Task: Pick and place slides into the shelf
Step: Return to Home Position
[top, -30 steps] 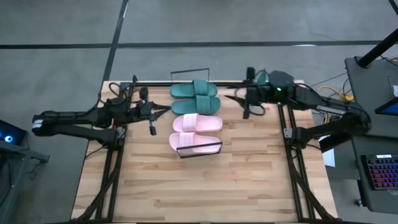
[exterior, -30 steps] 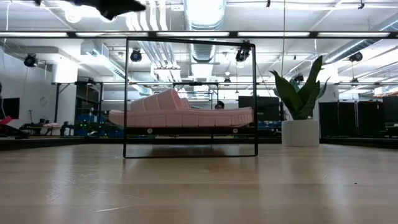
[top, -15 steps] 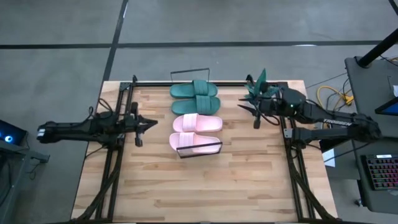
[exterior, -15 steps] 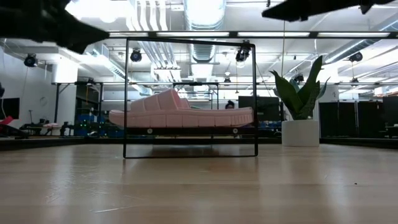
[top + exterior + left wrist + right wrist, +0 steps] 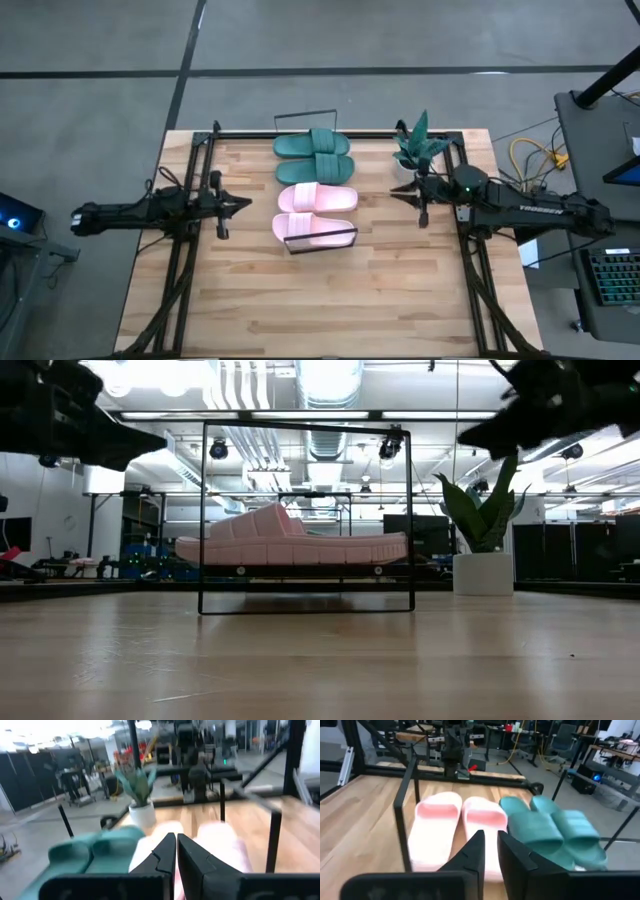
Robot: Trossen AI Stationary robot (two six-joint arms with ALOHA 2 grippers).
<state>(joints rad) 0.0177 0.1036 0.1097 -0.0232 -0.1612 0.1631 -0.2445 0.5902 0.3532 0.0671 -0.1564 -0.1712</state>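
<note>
Two hands, both empty, both hanging above the counter (image 5: 330, 300) on either side of the action! The left hand (image 5: 240, 203) points in from its side, level with the pink pair; its own wrist camera shows the fingers (image 5: 162, 855) pressed all but together, only a hairline of daylight between them and nothing gripped. Across the way the right hand (image 5: 400, 192) faces back at it, fingers (image 5: 476, 851) drawn in close with a slim slit between them, and nothing caught there either. Between the two hands runs the shelf (image 5: 305, 115), its thin black wire rails at the far and near ends, and all four slides sit on it in a single row. The two teal slides (image 5: 315, 156) take the far end, side by side and touching; the two pink slides (image 5: 315, 213) take the near end, just beside them. From counter height the nearest pink slide (image 5: 290, 540) shows side-on inside the black wire frame, raised above the wood. Off near the right hand, toward the far edge, stands a potted plant (image 5: 418, 150), clear of the shelf.
</note>
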